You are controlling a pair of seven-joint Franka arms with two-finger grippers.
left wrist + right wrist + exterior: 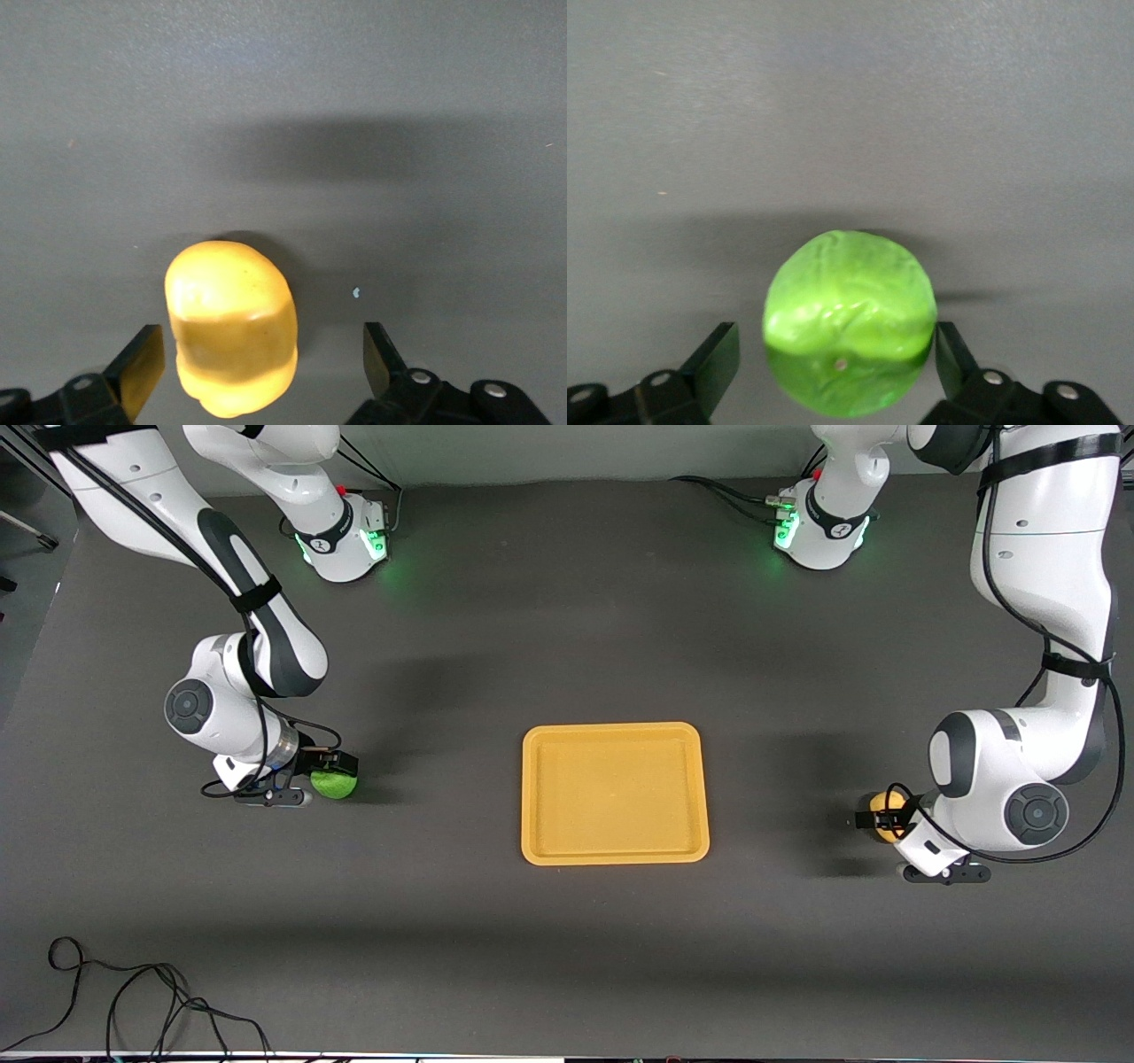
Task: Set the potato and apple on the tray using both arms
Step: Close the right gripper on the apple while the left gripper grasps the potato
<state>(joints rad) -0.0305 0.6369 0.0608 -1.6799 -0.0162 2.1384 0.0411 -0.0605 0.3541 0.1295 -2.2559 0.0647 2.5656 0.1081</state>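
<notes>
The green apple (335,783) lies on the dark table toward the right arm's end. My right gripper (330,772) is down at it, open. In the right wrist view the apple (849,332) sits between the fingers (718,359) of the right gripper (837,354), with a gap at one side. The yellow-orange potato (886,815) lies toward the left arm's end. My left gripper (879,820) is down around it, open. In the left wrist view the potato (232,326) lies between the spread fingers (143,363) of the left gripper (263,354). The orange-yellow tray (616,792) lies mid-table with nothing on it.
A loose black cable (133,1001) lies near the table's front edge toward the right arm's end. Both arm bases (341,540) glow green at the back of the table.
</notes>
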